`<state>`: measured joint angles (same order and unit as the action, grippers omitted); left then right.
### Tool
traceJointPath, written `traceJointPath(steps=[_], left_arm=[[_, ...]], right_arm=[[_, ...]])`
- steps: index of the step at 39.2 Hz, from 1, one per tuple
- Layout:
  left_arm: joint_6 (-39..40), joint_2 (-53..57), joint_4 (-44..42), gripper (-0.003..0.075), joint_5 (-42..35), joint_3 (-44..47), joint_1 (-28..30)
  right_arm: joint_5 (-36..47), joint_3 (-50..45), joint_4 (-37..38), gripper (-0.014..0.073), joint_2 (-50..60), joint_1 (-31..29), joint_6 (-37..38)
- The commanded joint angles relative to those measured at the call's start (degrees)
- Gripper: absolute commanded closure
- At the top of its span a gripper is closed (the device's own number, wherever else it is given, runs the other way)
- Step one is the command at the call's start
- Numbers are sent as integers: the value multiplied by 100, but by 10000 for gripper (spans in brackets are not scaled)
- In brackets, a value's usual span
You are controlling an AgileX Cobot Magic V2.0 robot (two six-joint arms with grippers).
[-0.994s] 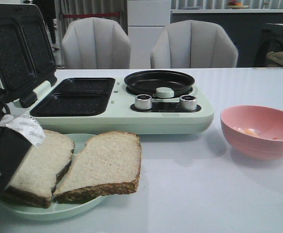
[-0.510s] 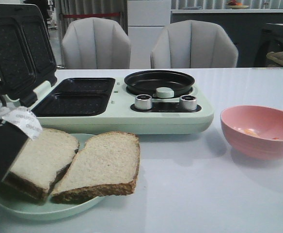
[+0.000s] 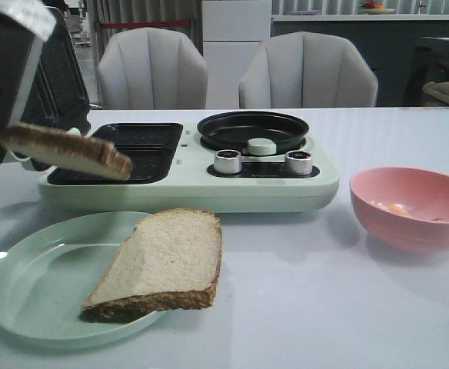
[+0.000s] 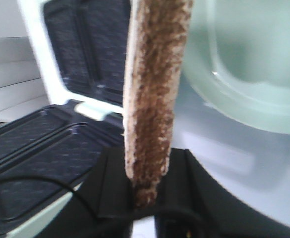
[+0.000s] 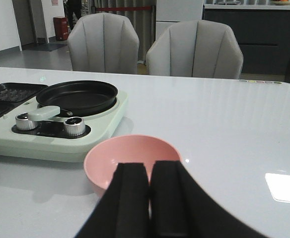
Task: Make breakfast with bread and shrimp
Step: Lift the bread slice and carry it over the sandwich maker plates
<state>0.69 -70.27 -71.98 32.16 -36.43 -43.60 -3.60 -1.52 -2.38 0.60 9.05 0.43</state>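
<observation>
Front view: left gripper (image 3: 9,142) clenched on one pale wholemeal bread slice with brown crust (image 3: 67,151), held near-flat, long axis pointing right over the near black ridged sandwich tray (image 3: 117,165) of the mint-green breakfast maker (image 3: 286,188). Second slice (image 3: 163,261) rests on the pale green plate (image 3: 32,284). Left arm is nearer.

Left wrist view shows only the crust edge. Right gripper (image 5: 150,198), partly open and empty, sits near the pink bowl (image 3: 410,207) with orange-pink shrimp bits (image 3: 397,207).

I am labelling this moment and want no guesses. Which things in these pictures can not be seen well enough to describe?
- Left pincer: front view cuts it at the frame edge; its fingertips hide behind the held bread slice.
- Shrimp: front view, too small and blurred to count.
- Pink bowl: right wrist view, the right pincer covers its near part.
</observation>
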Motion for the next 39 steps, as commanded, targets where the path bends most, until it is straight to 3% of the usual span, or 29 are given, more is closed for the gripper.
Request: traceJointPath(steps=[1, 8, 39], left_arm=[[71, 152, -87, 606, -15, -551, 44], [71, 37, -87, 606, -658, -1265, 463], [71, -2847, -461, 606, -1106, -4273, 1914]], right_arm=[[441, 93, 36, 419, 123, -31, -43], [441, 93, 36, 419, 123, -31, -43], [441, 93, 36, 419, 123, -31, -43]])
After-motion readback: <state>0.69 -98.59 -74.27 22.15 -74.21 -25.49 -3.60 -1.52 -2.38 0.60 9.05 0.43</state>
